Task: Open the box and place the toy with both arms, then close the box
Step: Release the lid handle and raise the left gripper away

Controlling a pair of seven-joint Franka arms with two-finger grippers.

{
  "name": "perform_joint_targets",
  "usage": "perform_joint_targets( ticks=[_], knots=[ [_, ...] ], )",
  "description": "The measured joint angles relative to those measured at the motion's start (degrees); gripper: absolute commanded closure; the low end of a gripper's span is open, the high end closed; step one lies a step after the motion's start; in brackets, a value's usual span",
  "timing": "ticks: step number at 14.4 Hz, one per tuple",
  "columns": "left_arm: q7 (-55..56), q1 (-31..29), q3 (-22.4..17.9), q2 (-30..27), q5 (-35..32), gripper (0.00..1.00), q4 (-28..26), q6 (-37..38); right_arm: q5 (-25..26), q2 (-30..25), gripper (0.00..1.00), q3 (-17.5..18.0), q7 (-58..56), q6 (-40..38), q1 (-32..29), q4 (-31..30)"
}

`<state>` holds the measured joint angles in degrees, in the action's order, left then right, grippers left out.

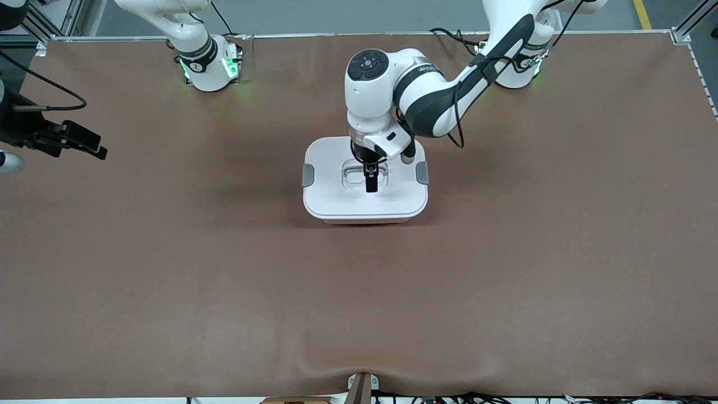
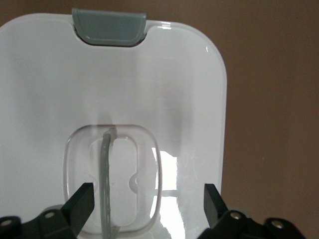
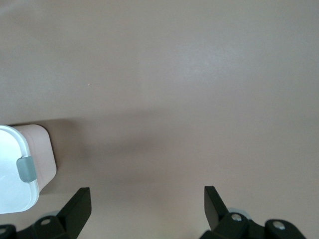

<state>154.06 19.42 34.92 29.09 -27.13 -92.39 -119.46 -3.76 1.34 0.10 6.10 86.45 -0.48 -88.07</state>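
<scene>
Two white arms reach over a brown counter [image 1: 168,280], and one pale pink box [image 1: 364,216] sits near its middle, nearer to the arm bases than to the front camera. Its white lid [image 1: 336,196] is on, with a grey side clip [image 1: 308,175] at the right arm's end and another grey clip [image 1: 422,172] at the left arm's end. The toy is not visible in any view.

The left arm comes from its base and bends down over the box, so that the left pincer [image 1: 371,182] hangs directly above the recessed centre handle [image 1: 359,173] of the lid. In the left wrist view the left pincer [image 2: 148,196] has its fingers [image 2: 79,201] set wide apart, one on each side of the recess, with the thin clear handle bar [image 2: 105,179] between them and nothing clamped. The fingertips do not touch the lid.

The right arm waits at its own end of the counter, its right pincer [image 1: 84,143] held in the air over the counter's edge zone there, well apart from the box. The right wrist view shows the right pincer [image 3: 147,199] with its fingers spread wide and empty, bare counter below and a corner of the box [image 3: 42,149] with one clip [image 3: 26,169] at the edge of that picture.
</scene>
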Motion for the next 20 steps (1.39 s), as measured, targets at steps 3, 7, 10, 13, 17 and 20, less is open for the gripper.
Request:
perform_joint_targets(
  ticks=[3,7,10,13,17,20],
  knots=[
    [-6.7,-1.6,0.1,-0.4,1.4,0.0,1.3,2.9,0.0,0.0,0.0,0.3,3.6,-0.1,0.0,0.0],
    [-22.0,-5.5,0.1,-1.9,5.2,0.0,2.0,8.5,0.0,0.0,0.0,0.2,4.5,-0.1,0.0,-0.3],
    [-32.5,-7.4,0.2,-2.7,6.0,0.0,2.1,13.7,0.8,0.0,0.0,0.2,4.5,-0.1,0.0,-0.4],
    [-41.1,-9.8,0.2,-3.2,7.8,0.0,2.1,16.1,2.5,0.0,0.0,0.5,4.5,0.3,0.2,-0.4],
    [-56.6,-16.3,1.0,-4.5,11.8,0.0,2.1,17.8,2.6,0.0,0.0,0.3,4.5,1.0,0.0,-0.4],
    [-66.6,-18.3,0.3,-6.4,12.1,0.0,2.4,20.6,2.6,0.0,0.0,-0.1,4.5,1.4,-0.5,-0.4]
  ],
)
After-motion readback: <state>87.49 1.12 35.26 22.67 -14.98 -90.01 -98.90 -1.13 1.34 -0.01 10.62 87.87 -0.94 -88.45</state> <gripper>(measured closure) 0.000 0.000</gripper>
